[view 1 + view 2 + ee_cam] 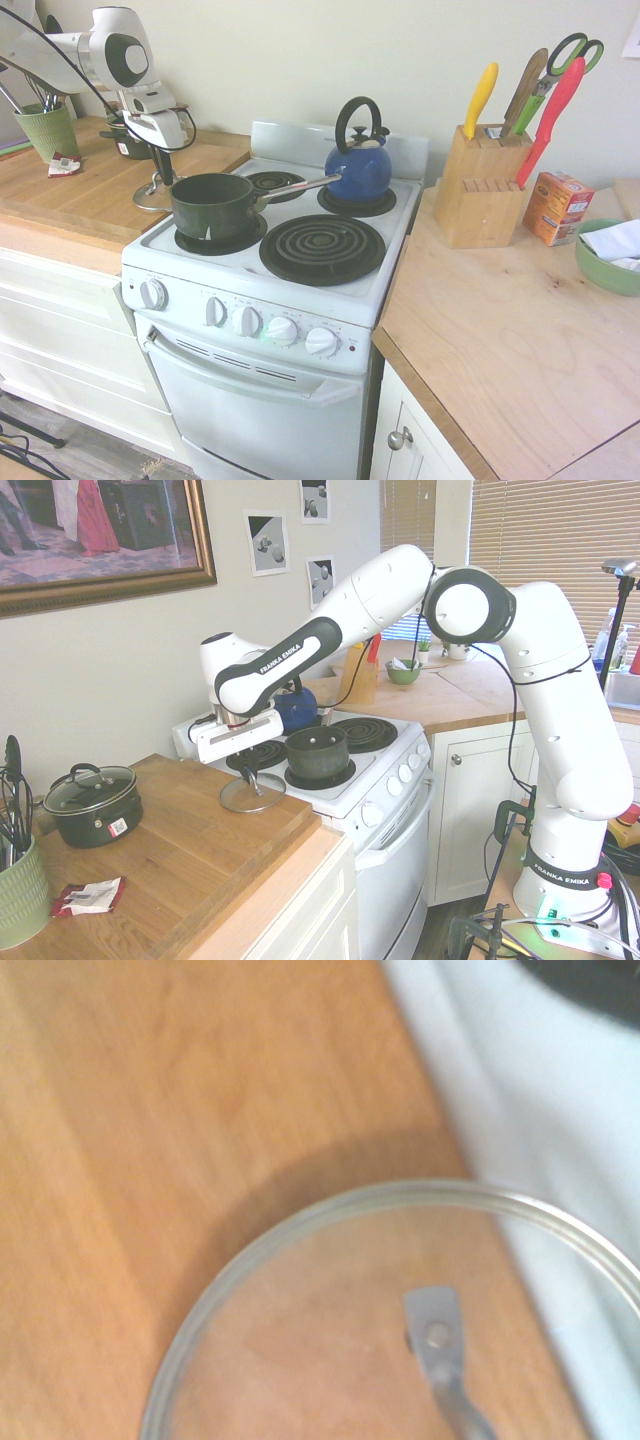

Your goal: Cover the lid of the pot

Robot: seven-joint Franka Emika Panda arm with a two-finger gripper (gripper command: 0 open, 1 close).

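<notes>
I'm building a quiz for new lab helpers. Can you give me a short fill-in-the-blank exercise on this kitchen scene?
1. The glass lid lies on the ____ counter, beside the stove.
2. The pot on the stove's front burner is ____, with no lid on it.
3. The kettle on the back burner is ____ in colour.
4. The gripper points straight ____ over the lid's handle.

Missing words: wooden; uncovered; blue; down
</notes>
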